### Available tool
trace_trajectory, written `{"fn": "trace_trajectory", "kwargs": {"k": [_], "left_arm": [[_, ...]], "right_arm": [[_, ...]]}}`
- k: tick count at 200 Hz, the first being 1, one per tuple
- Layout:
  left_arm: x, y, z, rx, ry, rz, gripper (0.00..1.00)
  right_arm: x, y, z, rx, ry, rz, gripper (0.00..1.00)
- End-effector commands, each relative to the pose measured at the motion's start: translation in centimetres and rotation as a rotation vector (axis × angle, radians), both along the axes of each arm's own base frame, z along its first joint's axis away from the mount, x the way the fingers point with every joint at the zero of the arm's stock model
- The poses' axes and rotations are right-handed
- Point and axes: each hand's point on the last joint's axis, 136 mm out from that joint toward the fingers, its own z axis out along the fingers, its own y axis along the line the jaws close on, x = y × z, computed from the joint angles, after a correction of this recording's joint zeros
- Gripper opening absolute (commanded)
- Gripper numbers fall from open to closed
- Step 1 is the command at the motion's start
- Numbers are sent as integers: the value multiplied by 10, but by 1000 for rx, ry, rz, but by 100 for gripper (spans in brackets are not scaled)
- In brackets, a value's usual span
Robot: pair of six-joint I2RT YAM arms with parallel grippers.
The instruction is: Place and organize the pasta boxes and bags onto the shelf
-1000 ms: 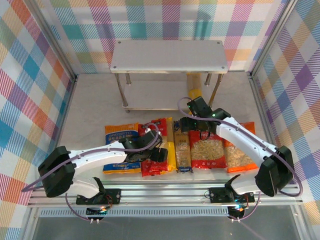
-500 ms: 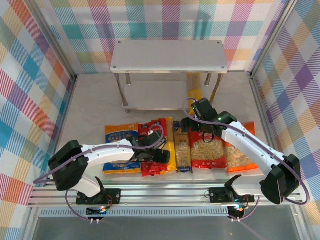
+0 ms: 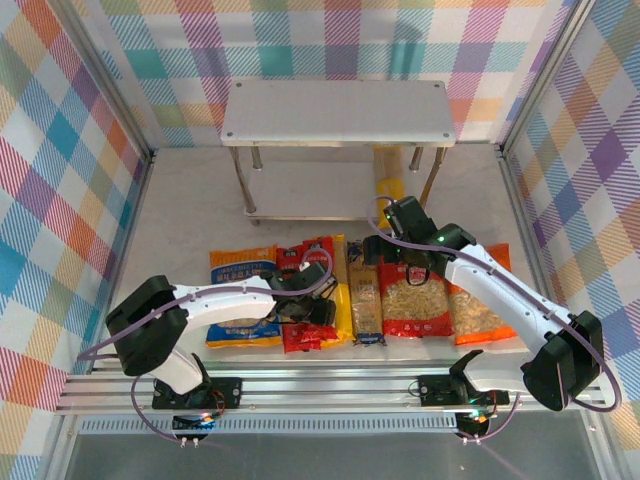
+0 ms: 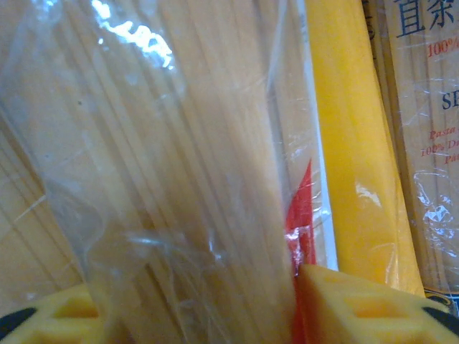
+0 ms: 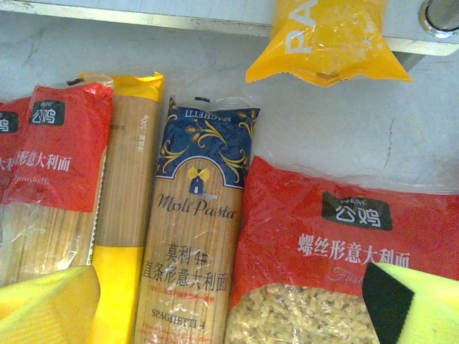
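Your left gripper (image 4: 201, 309) is closing on a red pack (image 4: 179, 143) of long pasta, and the clear film is bunched between its yellow fingers (image 4: 358, 308). That pack lies flat in front of the shelf (image 3: 337, 112), nearer its left legs. Your right gripper (image 5: 229, 315) is spread wide, hovering in front of the shelf's right legs over the dark pack (image 5: 197, 236) and the red bag (image 5: 344, 236). A yellow pack (image 5: 326, 39) rests on the shelf's lower board, its end poking over the front edge. In the same row in front of the shelf, the blue bag (image 3: 235, 275) is leftmost and the orange bag (image 3: 480, 310) rightmost
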Motion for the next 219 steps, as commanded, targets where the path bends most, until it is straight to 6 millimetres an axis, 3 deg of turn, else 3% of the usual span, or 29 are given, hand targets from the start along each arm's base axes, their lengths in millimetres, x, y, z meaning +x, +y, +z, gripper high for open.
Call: {"fn": "trace_trajectory", "kwargs": {"k": [1,40,46,52,116,188,219], "left_arm": [[-14,-8,-5,-9,64,-47,41],[-13,-9,6,-12,48,-65,31],[-12,-9,8,-10,42,-68,21],[-11,-8,11,-11,33,-67,0],[0,-5,34,-39,-27,-62,0],[26,31,119,-154,-180,10,0],[42,52,142,-141,-248,28,0]], "right_arm": [[-2,-3,4,-2,-19,-8,95],[-3,-4,8,5,-26,-12,95],[-3,-4,8,4,-27,-12,95],[-3,-5,9,6,-28,-13,95],[-4,-8,14,2,-43,-23,95],[-1,-5,22,15,-53,-19,95],[-1,-1,25,39,-50,-9,95]]}}
